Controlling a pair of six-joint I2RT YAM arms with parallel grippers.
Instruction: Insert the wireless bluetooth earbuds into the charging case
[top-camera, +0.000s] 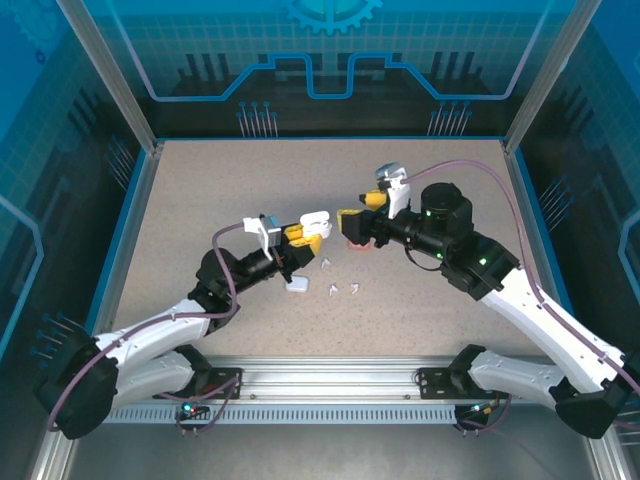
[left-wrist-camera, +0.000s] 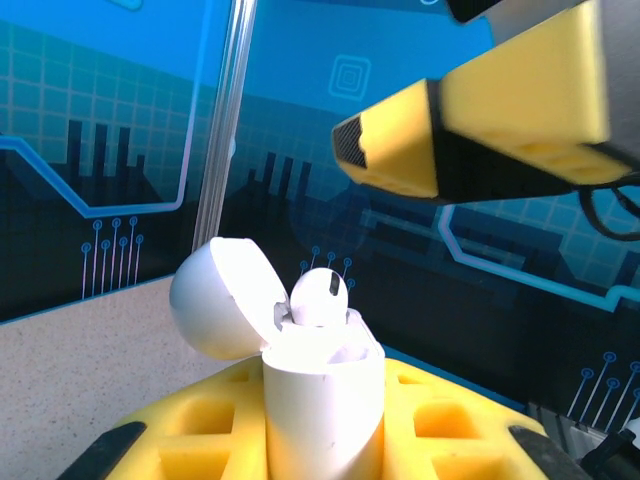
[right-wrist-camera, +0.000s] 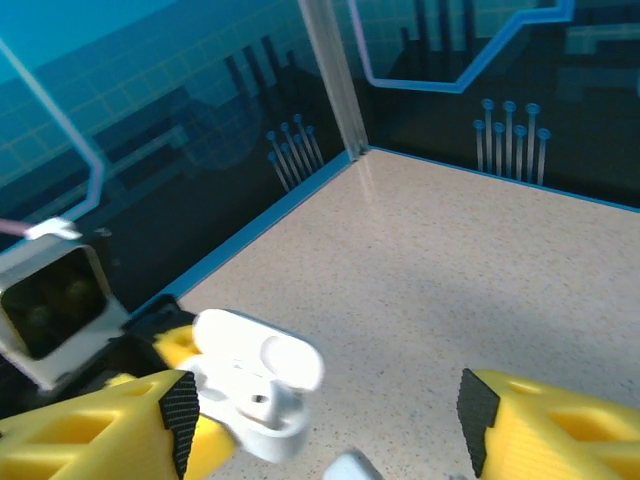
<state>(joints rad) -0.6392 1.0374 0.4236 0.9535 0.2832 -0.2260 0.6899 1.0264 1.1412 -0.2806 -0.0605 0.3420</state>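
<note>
Left tool (top-camera: 303, 236) clenched on open white case (top-camera: 316, 219), right tool (top-camera: 350, 222) released beside it, loose earbuds (top-camera: 334, 291) nearby

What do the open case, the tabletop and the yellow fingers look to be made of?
Case: smooth white plastic with a slight gloss, judging by its moulded shell and soft highlights.
Tabletop: matte, speckled beige sheet, perhaps laminate or stone-look; the pictures leave it open.
Fingers: matte yellow plastic, possibly printed, with dark textured pads at the tips.
</note>
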